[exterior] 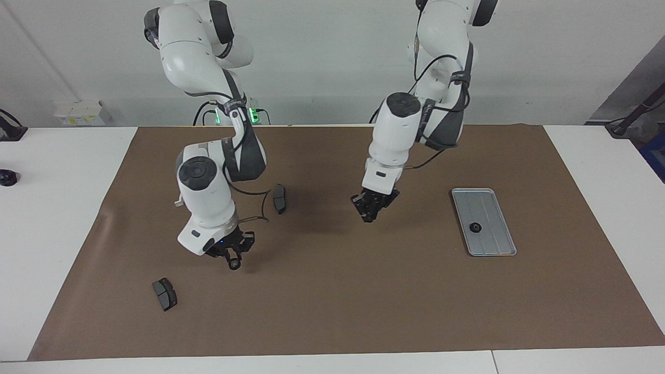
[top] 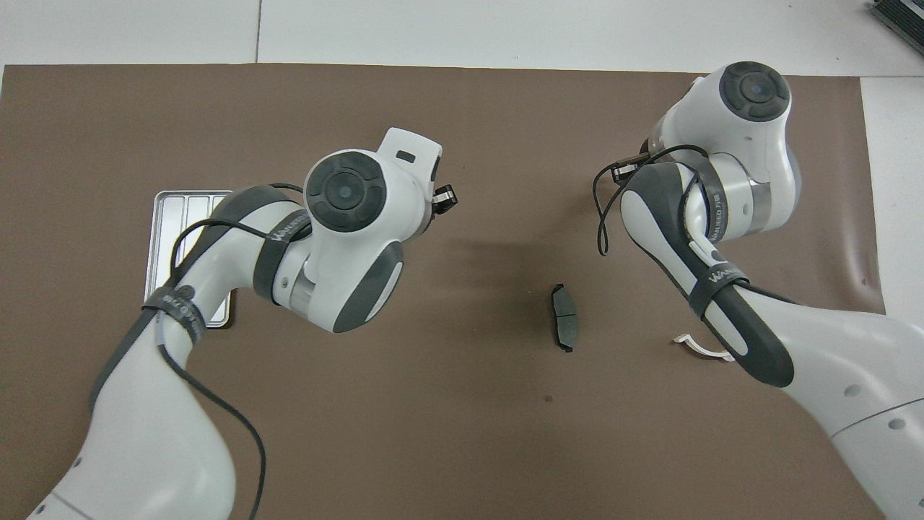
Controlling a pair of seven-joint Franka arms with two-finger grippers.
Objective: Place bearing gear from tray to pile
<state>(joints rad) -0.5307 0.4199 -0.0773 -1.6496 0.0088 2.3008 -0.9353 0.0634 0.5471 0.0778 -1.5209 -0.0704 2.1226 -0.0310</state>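
Facing view: the tray (exterior: pixel 491 244) lies toward the left arm's end of the desk, one gear (exterior: pixel 475 227) on it. The left claw (exterior: pixel 370 214), clenched, hangs over bare mat mid-desk. The right claw (exterior: pixel 235 262) grips a small gear, over the mat near a brake pad (exterior: pixel 164 294).

Overhead view: the left arm hides most of the tray (top: pixel 167 217); another brake pad (top: pixel 564 326) lies mid-desk.

trays: one (exterior: pixel 484 222), well off to the side of the left gripper (exterior: pixel 370 214)
gears: one (exterior: pixel 475 227) on that tray, one in the right gripper
brake pads: two (exterior: pixel 279 198) (exterior: pixel 164 294)
white brackets: one (top: pixel 699 348)
mats: one (exterior: pixel 363 291)
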